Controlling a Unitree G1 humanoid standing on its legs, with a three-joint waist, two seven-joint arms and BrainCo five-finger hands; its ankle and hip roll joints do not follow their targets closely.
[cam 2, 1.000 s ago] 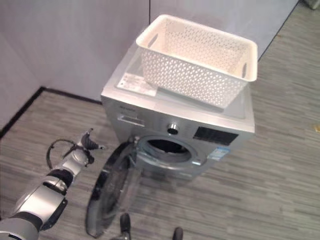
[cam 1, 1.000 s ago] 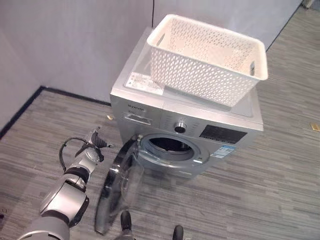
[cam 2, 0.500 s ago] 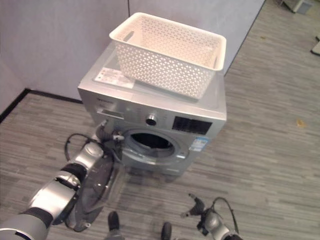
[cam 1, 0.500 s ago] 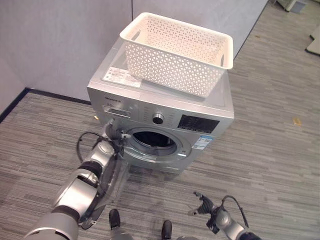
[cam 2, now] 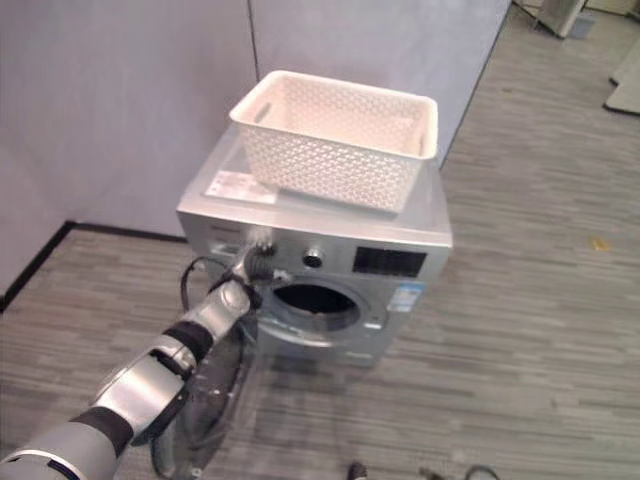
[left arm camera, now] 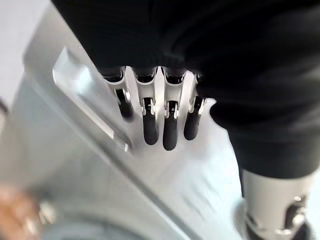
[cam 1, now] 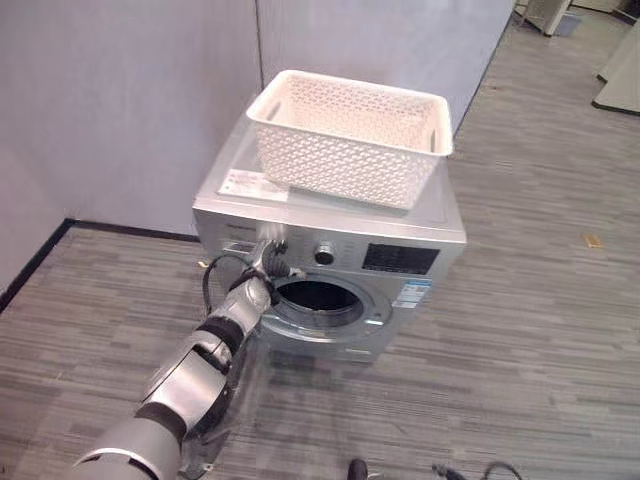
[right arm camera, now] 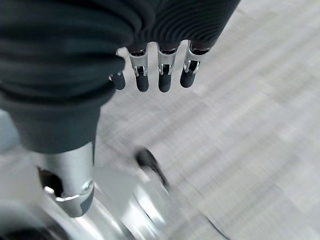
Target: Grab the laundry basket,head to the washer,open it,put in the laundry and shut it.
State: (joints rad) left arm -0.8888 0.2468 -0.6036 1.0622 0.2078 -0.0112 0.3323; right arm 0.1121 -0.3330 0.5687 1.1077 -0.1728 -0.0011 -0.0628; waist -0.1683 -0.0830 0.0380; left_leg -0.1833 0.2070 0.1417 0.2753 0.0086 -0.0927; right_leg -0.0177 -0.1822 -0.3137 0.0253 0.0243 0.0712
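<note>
A white lattice laundry basket (cam 1: 350,135) stands on top of the silver washer (cam 1: 425,228), and its inside looks bare. The washer's round door (cam 2: 215,405) hangs open to the lower left, so the dark drum opening (cam 1: 320,297) is uncovered. My left hand (cam 1: 268,262) is up at the washer's front panel, by the upper left rim of the opening. In the left wrist view its fingers (left arm camera: 157,130) hang straight over the panel and its drawer, holding nothing. My right hand (right arm camera: 150,75) is low over the floor, fingers straight and empty.
Grey partition walls (cam 1: 130,100) stand right behind and left of the washer, with a black skirting (cam 1: 35,262) at the left. Wood-look floor (cam 1: 540,330) stretches to the right, with a small tan scrap (cam 1: 593,240) lying on it.
The camera has shifted. My left hand has risen from beside the open door to the front panel at the opening's upper left. The basket and the door stand as before.
</note>
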